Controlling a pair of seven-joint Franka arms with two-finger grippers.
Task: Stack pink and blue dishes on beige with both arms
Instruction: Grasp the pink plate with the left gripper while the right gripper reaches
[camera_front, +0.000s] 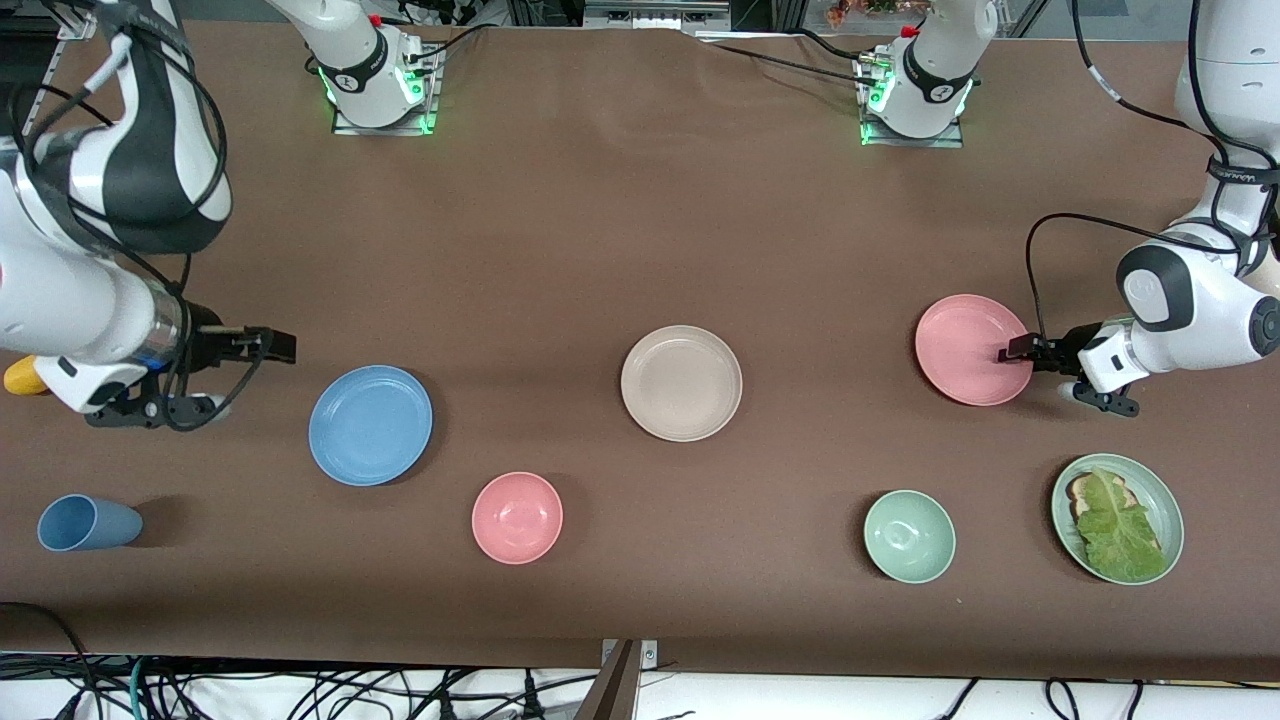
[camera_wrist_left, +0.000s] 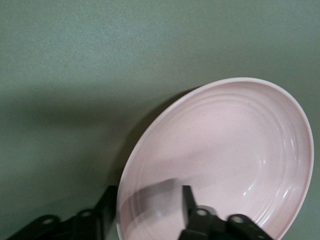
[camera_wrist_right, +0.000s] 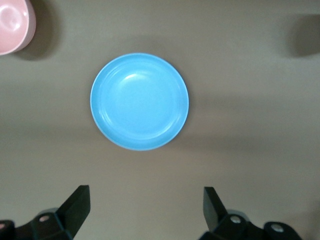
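Note:
The pink plate (camera_front: 965, 345) lies flat toward the left arm's end of the table. My left gripper (camera_front: 1006, 352) is at its rim. In the left wrist view the pink plate (camera_wrist_left: 225, 145) has one finger (camera_wrist_left: 187, 200) inside it and the other finger outside the rim. The left gripper (camera_wrist_left: 147, 195) is half closed, with a gap between the inner finger and the rim. The blue plate (camera_front: 370, 425) lies toward the right arm's end. My right gripper (camera_front: 245, 375) hovers beside it, wide open and empty; its wrist view shows the blue plate (camera_wrist_right: 139, 101) ahead of the gripper (camera_wrist_right: 145, 200). The beige plate (camera_front: 681, 383) sits mid-table.
Nearer the front camera stand a pink bowl (camera_front: 517, 517), a blue cup (camera_front: 88, 523) on its side, a pale green bowl (camera_front: 909, 536) and a green plate (camera_front: 1170, 500) with bread and lettuce. A yellow object (camera_front: 22, 377) shows under the right arm.

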